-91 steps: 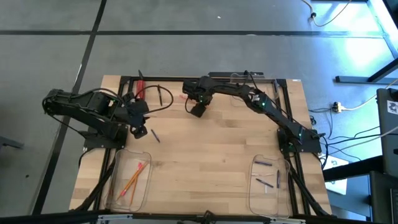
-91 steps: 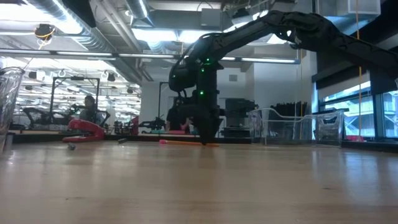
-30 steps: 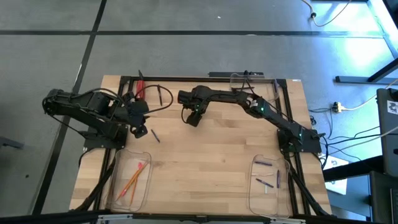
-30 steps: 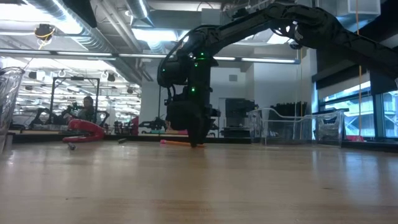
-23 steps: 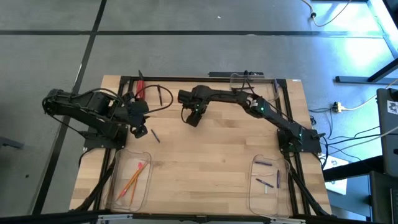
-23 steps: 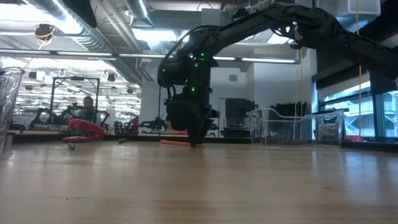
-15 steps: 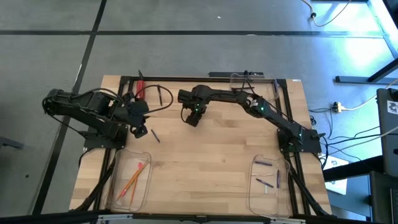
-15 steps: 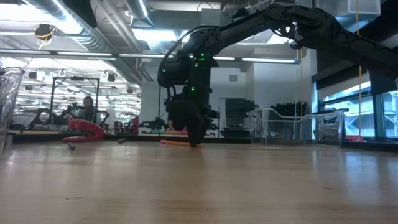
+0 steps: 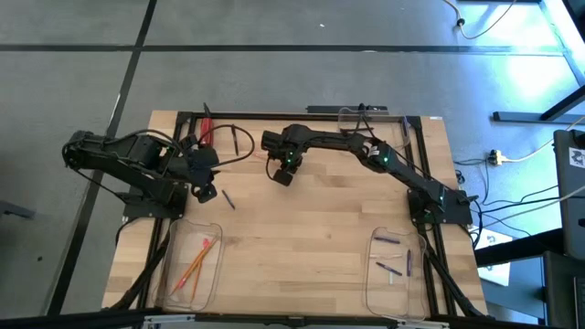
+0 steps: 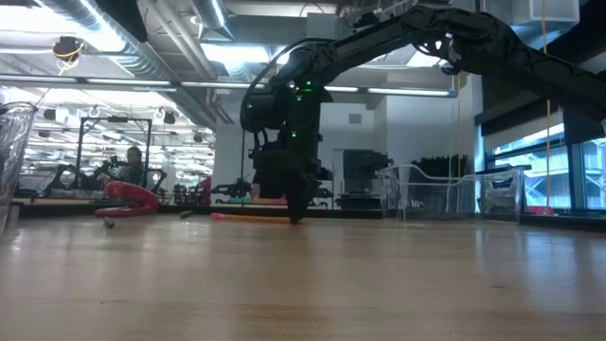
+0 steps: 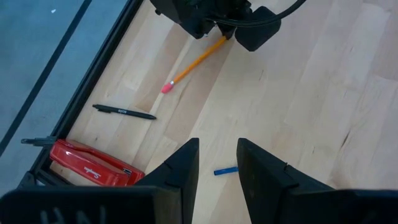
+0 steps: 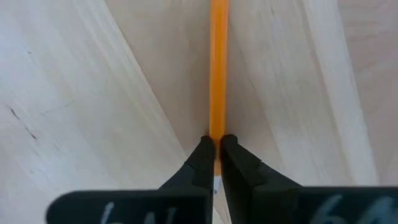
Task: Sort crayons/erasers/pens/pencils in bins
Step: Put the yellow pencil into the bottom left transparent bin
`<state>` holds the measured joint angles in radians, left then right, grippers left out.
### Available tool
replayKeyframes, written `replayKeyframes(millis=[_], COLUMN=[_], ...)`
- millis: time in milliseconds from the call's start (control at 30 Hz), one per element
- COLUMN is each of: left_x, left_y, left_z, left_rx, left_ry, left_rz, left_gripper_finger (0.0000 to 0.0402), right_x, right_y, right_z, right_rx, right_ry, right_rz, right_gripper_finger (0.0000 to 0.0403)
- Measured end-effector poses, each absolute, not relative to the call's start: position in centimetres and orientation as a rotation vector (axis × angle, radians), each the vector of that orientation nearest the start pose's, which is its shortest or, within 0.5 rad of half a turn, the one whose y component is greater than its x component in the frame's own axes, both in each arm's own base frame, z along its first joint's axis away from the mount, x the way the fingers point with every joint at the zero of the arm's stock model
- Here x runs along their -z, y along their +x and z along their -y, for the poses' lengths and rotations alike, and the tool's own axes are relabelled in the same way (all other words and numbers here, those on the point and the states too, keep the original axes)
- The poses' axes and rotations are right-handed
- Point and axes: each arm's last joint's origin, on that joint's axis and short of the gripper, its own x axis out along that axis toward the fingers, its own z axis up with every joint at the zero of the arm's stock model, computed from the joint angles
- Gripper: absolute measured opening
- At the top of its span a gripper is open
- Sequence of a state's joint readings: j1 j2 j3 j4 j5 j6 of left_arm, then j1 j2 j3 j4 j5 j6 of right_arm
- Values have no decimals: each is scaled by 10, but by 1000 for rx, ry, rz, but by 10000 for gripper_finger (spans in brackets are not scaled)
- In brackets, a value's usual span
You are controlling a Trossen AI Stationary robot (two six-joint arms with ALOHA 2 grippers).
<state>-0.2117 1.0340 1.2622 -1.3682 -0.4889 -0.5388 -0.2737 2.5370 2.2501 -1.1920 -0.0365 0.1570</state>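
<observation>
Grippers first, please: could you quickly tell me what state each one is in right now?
Left gripper: open, holding nothing, waiting at the table's left side.
Right gripper: shut on the pencil lying on the table.

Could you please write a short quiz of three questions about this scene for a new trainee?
1. True or false: the right tool is shut on the pencil.
2. Which bin holds pencils: (a) the bin on the left arm's side, or (b) the bin on the right arm's side?
3. Fill in: in the left wrist view, beyond the open left tool lies a small ____ stick.

Key: 1 true; 2 (a); 3 blue.
</observation>
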Motion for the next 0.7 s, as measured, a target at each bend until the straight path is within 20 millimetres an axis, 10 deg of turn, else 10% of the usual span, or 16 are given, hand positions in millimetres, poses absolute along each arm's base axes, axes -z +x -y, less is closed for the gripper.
replayKeyframes(millis=[700], left_x=[-359], left_y=[149], left_z=[18], left_rx=[-520], left_ry=[-91], left_rz=[-963], left_gripper_finger=[102], right_x=[-145], right_y=[478], right_z=[133], right_rx=[276], right_ry=[342], right_rz=[-1476], right_gripper_finger=[17])
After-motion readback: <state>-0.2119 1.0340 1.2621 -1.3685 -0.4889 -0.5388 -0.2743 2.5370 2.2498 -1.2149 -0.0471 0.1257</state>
